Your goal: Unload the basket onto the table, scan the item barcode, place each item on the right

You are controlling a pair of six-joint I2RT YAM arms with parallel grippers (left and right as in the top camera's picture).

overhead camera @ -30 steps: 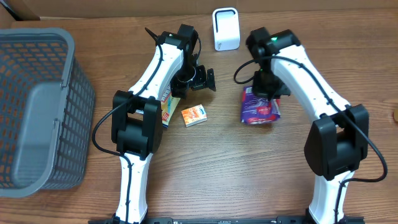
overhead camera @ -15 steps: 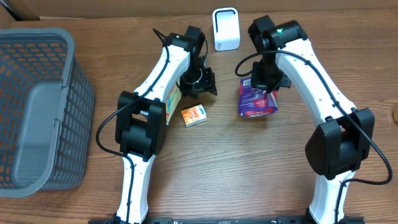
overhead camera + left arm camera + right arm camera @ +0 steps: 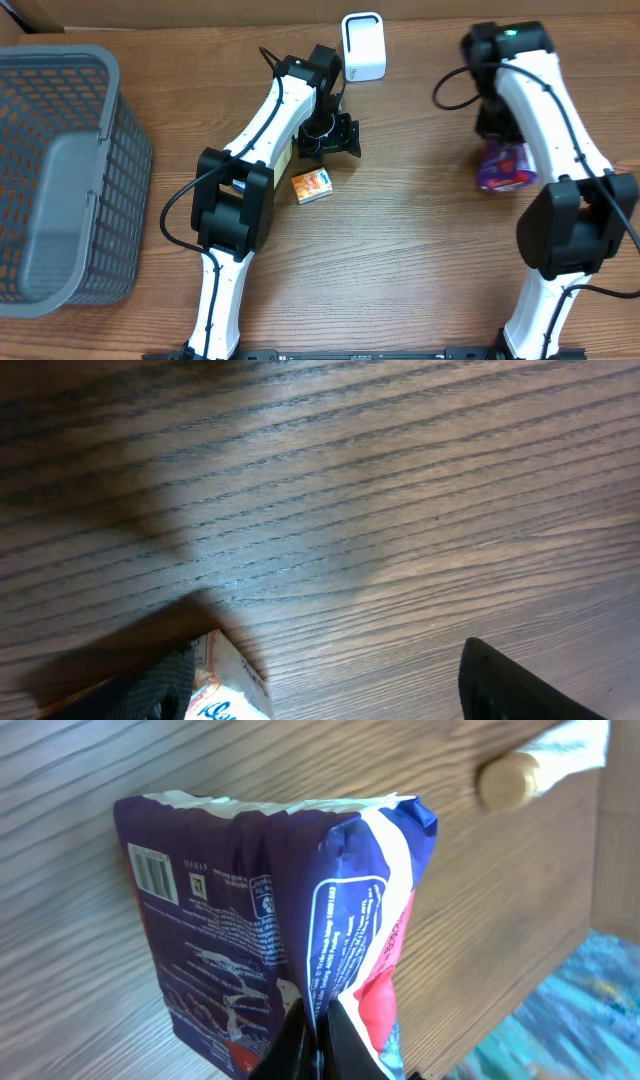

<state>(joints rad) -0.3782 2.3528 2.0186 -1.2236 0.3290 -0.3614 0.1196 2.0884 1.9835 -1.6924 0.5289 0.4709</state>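
– So where was the purple snack packet?
– In the right gripper, whose jaws were pinched fully shut on the packet's crimped seam. It was at the right side of the table, well apart from the white scanner at the far edge.
– And which way did the scanner lie from it?
– Off to the left and farther from the robot. The packet stretched away from the fingers, with the barcode on its dark face, near the end farthest from the grip.
– Was the left arm any closer?
– Closer to the scanner, yes, but the left gripper stood wide open and held nothing, low over the wood near a small orange box. I judged the scan to be the right arm's job: carry the packet leftward and turn that barcode face toward the scanner.
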